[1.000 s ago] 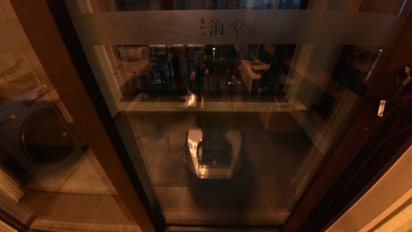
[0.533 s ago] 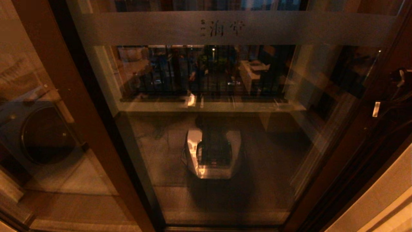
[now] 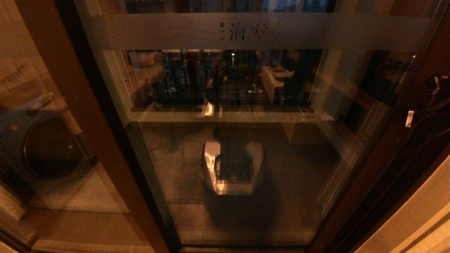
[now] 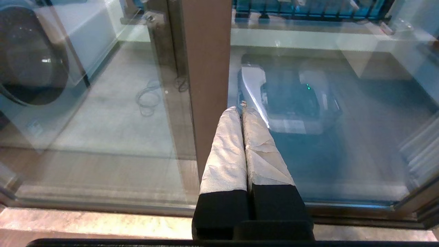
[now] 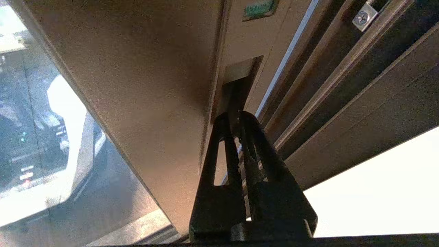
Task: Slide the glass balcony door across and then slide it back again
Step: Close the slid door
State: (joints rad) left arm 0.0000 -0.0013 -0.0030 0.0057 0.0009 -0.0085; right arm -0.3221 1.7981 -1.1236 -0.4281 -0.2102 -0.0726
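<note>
The glass balcony door (image 3: 246, 105) fills the head view, with a frosted band (image 3: 316, 31) bearing characters near its top. Its brown right stile (image 3: 383, 147) carries a recessed handle (image 5: 240, 77). My right gripper (image 5: 235, 115) is shut, its dark fingertips pushed into that recess; in the head view the right gripper (image 3: 436, 82) shows only dimly at the right edge. My left gripper (image 4: 240, 109), with pale taped fingers, is shut on nothing and hangs low in front of the glass, beside a brown upright stile (image 4: 205, 68).
A fixed brown-framed panel (image 3: 70, 105) stands at the left, with a washing machine (image 3: 49, 147) behind it. My own base is mirrored in the glass (image 3: 232, 168). Balcony railing (image 3: 225, 80) lies beyond. Dark frame tracks (image 5: 343, 85) and a pale wall (image 3: 415, 218) are at the right.
The door's right stile and my right gripper have shifted a little to the left, most of it in the first half second. The left gripper stays shut.
</note>
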